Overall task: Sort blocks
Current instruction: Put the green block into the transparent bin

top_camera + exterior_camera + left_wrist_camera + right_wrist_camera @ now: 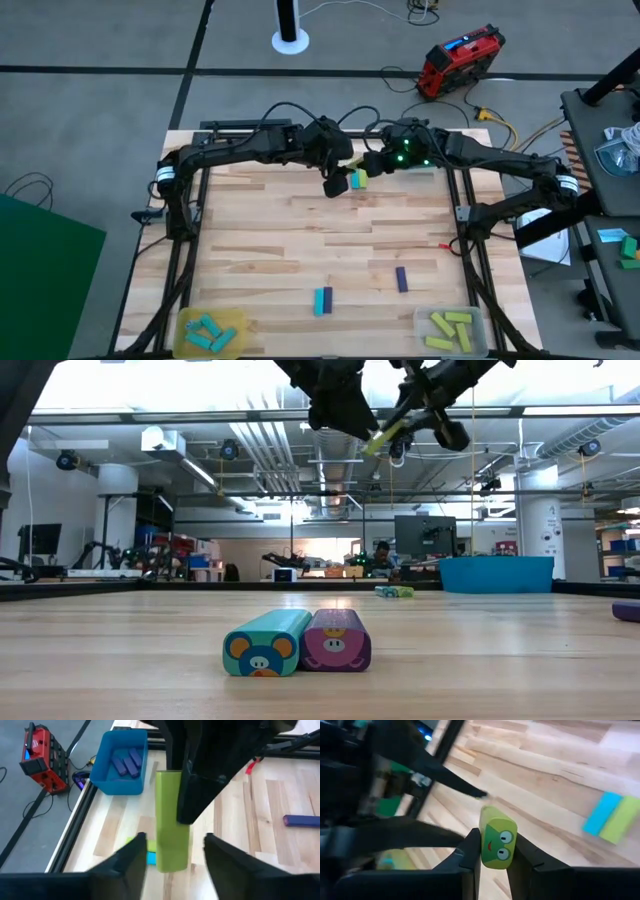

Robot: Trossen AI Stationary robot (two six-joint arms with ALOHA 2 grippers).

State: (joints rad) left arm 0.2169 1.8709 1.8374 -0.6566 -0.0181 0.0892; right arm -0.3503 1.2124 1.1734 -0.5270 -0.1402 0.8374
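Looks like a mid-air handoff — the right gripper (492,851) has its fingers clamped on a yellow-green block (497,844) above the table's far middle, and the left gripper (172,847) waits around it, fingers spread. Next it needs to back away before the right one takes the block to the clear bin.

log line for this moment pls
right end effector shut on yellow-green block, raised | left end effector open around it | phase: handover
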